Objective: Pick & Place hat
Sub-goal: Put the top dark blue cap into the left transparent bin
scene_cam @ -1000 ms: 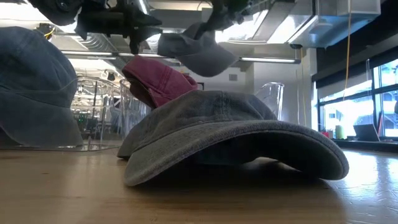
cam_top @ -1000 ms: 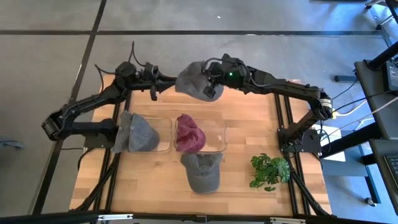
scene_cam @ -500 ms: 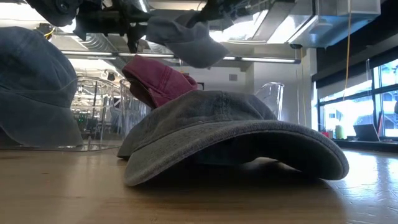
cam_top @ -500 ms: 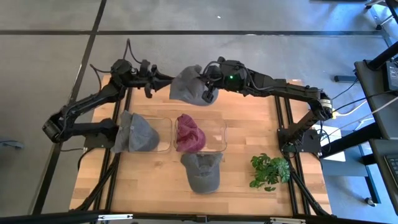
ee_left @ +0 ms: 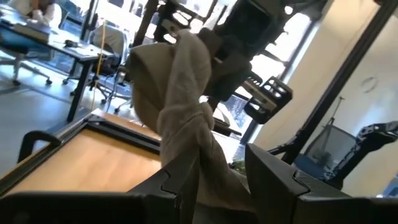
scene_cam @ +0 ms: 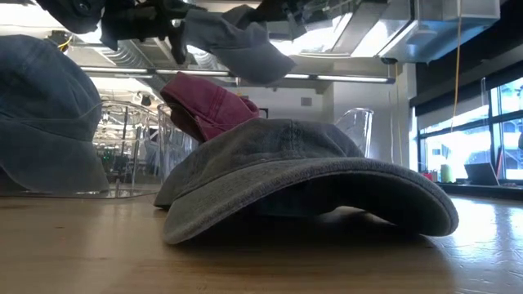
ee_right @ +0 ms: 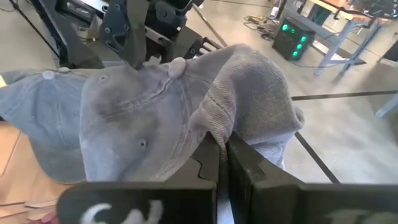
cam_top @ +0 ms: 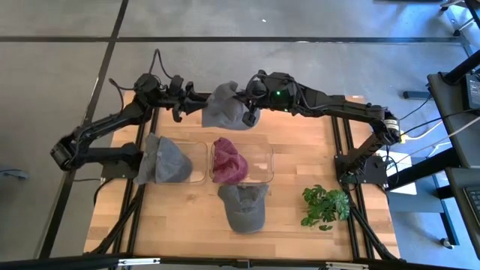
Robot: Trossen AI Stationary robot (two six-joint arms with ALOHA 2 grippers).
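A light grey hat (cam_top: pixel 223 107) hangs in the air above the table's far side, and it also shows at the top of the low view (scene_cam: pixel 233 45). My right gripper (cam_top: pixel 249 114) is shut on it at its right side. My left gripper (cam_top: pixel 192 103) is open at the hat's left edge. In the left wrist view, a twisted hanging part of the hat (ee_left: pixel 196 155) reaches down between the left gripper's two fingers (ee_left: pixel 211 180). My right gripper pinches a bunched fold of the hat's crown cloth (ee_right: pixel 217 127) between its two shut fingers (ee_right: pixel 239 158), with several layers gathered. The hat is lifted clear of the table and droops on either side of the hold. My left gripper has the hat's hanging cloth (ee_left: pixel 208 168) between its open fingers; I cannot tell whether they touch it.
Two clear bins stand mid-table. The left one holds a blue-grey hat (cam_top: pixel 165 159) and the right one a maroon hat (cam_top: pixel 229 160). A dark grey hat (cam_top: pixel 244 206) lies on the wood near the front edge, with a small green plant (cam_top: pixel 326 206) to its right.
My right gripper has carried the grey hat toward the table's left, up to the left gripper. The hat has turned and bunched as it went. My left gripper has stayed almost in place while the hat's cloth came between its fingers.
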